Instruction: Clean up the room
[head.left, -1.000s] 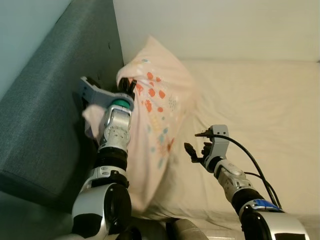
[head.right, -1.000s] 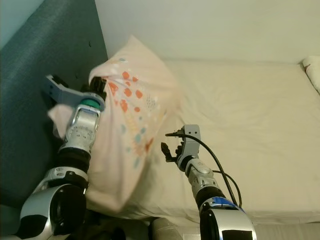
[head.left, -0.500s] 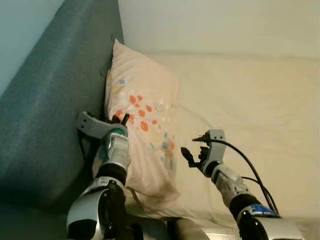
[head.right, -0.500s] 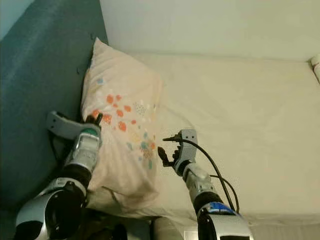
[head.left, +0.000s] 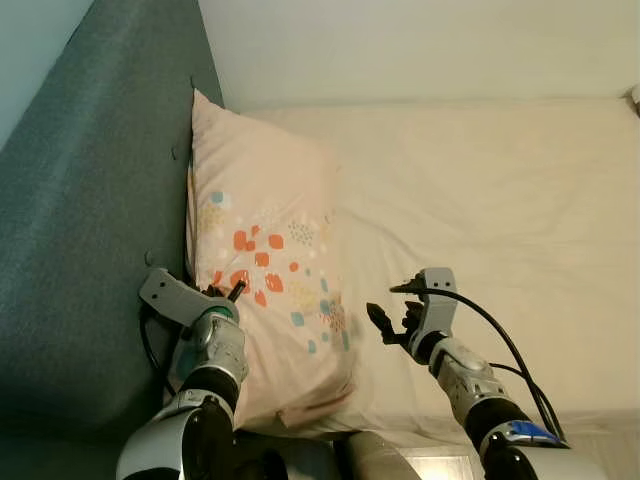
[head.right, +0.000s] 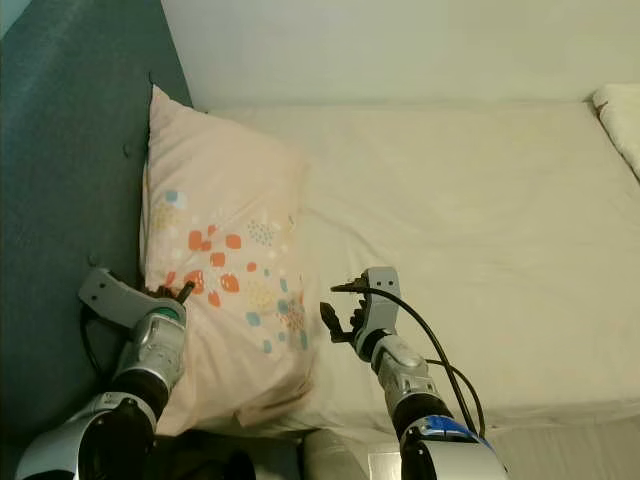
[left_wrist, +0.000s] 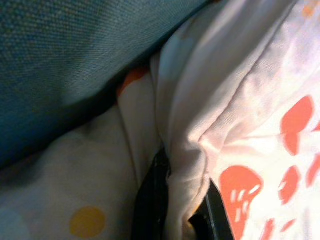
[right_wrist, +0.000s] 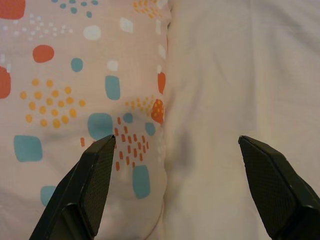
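A pale pink pillow (head.left: 265, 260) with orange and teal spots lies at the left end of the cream mattress (head.left: 480, 200), leaning against the grey-blue headboard (head.left: 90, 200). My left gripper (head.left: 228, 293) is at the pillow's near left edge, its black fingers (left_wrist: 150, 200) shut on a fold of the pillowcase (left_wrist: 190, 160). My right gripper (head.left: 395, 320) hovers open just right of the pillow's lower corner, with its wide-spread fingertips (right_wrist: 95, 180) pointing at the pillow's edge (right_wrist: 100, 90) and nothing between them.
The mattress stretches away to the right, bare. A white wall (head.left: 420, 45) runs behind the bed. Another pale pillow (head.right: 622, 115) peeks in at the far right edge. A cable (head.left: 500, 330) loops off my right wrist.
The pillow has come down from being held up and now lies flat against the headboard. My left arm lowered with it. The camera view shifted too; the right gripper barely moved.
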